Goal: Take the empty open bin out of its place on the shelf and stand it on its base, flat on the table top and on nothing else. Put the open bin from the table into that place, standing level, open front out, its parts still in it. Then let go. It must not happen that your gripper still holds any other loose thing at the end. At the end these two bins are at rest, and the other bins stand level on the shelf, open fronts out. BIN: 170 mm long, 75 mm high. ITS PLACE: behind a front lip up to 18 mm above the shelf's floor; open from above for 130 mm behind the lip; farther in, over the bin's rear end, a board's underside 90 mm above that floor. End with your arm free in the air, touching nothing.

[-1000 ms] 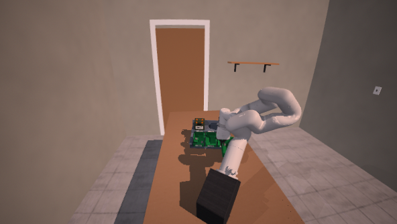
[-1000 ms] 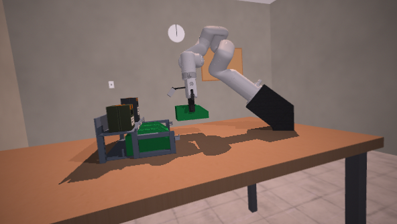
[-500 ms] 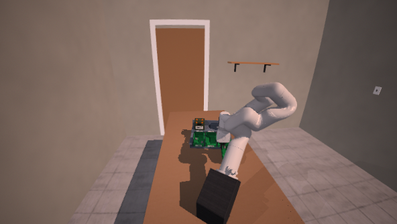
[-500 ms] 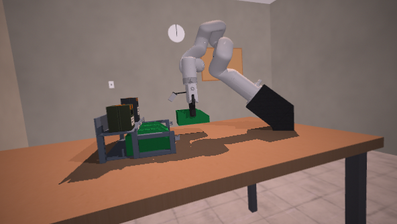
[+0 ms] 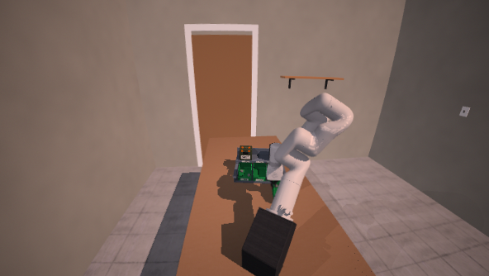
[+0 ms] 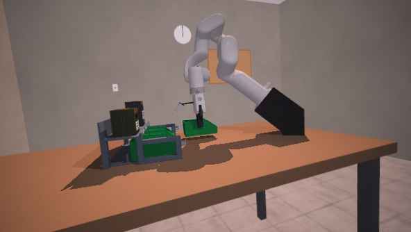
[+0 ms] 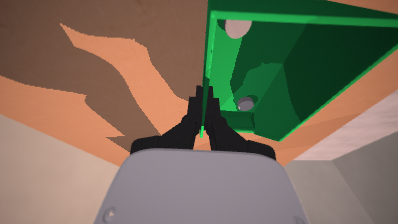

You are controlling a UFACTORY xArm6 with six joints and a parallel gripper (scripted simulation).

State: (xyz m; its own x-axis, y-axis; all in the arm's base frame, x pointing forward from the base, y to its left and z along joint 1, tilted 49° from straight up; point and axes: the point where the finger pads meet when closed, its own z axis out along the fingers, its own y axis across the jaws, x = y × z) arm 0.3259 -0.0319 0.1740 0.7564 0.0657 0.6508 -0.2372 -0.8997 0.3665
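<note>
I'm reading no text, brand, number or sign in any of my views. On the near box (image 5: 245, 149) (image 6: 123, 122) I'm making out a white label (image 5: 245, 157) (image 6: 137, 124) with dark marks, but its print is coming through too small and blurred to read. The far box (image 6: 134, 105) is showing a pale label (image 6: 143, 115), equally illegible to me. Along the shelf (image 5: 235, 173) (image 6: 140, 150) I'm seeing small pale strips (image 5: 259, 180), and I'm getting no readable characters from them either.

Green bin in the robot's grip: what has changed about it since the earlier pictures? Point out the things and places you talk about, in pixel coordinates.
The green bin (image 5: 275, 189) (image 6: 190, 128) (image 7: 320, 75) has come down closer to the table (image 5: 206, 231) (image 6: 243, 167) (image 7: 165, 65), in the closed gripper (image 6: 200, 125) (image 7: 203, 95). Nothing was newly grasped or released. The shelf (image 5: 235, 178) (image 6: 139, 153) and dark boxes (image 5: 245, 152) (image 6: 119, 122) stayed put.
</note>
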